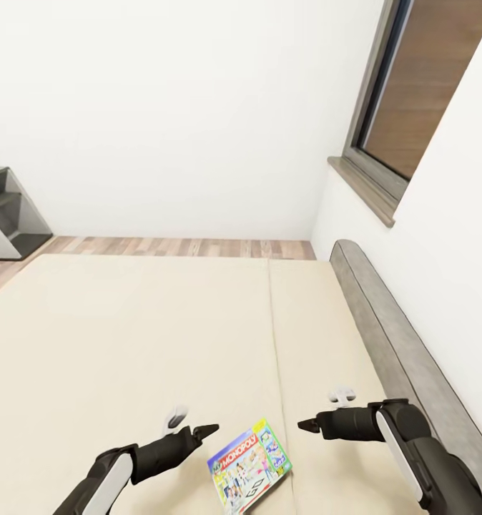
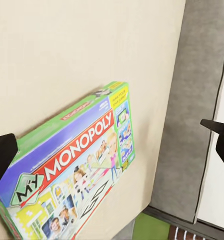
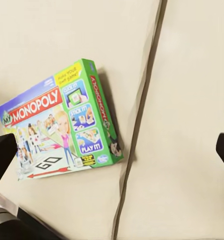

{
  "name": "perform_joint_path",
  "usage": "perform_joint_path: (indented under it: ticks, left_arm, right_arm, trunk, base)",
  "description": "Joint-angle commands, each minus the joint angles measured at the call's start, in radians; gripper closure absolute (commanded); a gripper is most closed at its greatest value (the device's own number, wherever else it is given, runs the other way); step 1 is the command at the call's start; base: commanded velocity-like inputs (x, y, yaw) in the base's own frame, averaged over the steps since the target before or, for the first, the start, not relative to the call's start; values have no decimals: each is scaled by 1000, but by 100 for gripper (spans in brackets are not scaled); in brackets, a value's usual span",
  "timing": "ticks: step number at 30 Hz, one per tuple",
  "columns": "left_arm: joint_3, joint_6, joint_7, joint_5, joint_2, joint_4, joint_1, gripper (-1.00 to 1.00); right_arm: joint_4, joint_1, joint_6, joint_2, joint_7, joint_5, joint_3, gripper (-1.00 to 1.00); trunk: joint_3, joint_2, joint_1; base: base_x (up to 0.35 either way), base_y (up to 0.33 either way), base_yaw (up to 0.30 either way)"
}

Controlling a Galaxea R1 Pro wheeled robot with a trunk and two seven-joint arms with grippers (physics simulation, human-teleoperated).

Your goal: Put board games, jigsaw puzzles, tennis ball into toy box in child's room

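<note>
**Monopoly box lying on the bed between two empty grippers**

The board game (image 1: 249, 466) is lying flat on the cream cover of the bed (image 1: 126, 343), near the edge closest to the camera and just beside the seam running down the cover. It is a thin rectangular box with green edges and a purple-blue band carrying the red "MY MONOPOLY" logo, with cartoon figures and a "GO" square printed beneath. A column of small panels is running along one short end, under a yellow patch. In the head view the box is sitting skewed, its logo slanting upward to the right.

The left arm is reaching in from the lower left, forearm angled up and to the right; the left gripper (image 1: 198, 432) is hovering just beside the box's left corner, dark tips pointing toward it. The right arm is coming in from the lower right, bent so the right gripper (image 1: 309, 424) is pointing left toward the box, a little apart from it.

In each wrist view, dark fingers are showing at opposite edges with the box and bedcover between them, so both sets of jaws are standing spread wide and gripping nothing.

A grey headboard (image 1: 398, 357) is running along the bed's right side beneath a window (image 1: 420, 93); a grey shelf unit (image 1: 8, 214) is standing at the far left.
</note>
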State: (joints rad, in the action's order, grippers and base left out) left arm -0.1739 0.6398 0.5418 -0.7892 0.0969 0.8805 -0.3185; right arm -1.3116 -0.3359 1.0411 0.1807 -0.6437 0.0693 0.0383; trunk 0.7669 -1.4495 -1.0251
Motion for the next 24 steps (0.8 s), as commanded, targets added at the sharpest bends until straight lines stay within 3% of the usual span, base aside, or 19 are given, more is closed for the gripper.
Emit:
perform_joint_path:
  ticks: [1, 13, 24]
  left_arm:
    - [0, 5, -1, -7, 0, -2, -1, -100]
    - [4, 5, 0, -5, -2, -31, -5, -100]
    - [5, 4, 0, -7, -1, -38, -11, -100]
  right_arm:
    - [1, -1, 6, 4, 2, 7, 1, -100]
    - [33, -48, 6, 12, -16, 8, -1, -100]
    - [169, -146, 6, 16, -26, 8, -4, -100]
  trunk:
    - [2, 0, 0]
    - [22, 0, 0]
    - [40, 0, 0]
  base:
    - [0, 0, 0]
    - [0, 0, 0]
    - [0, 0, 0]
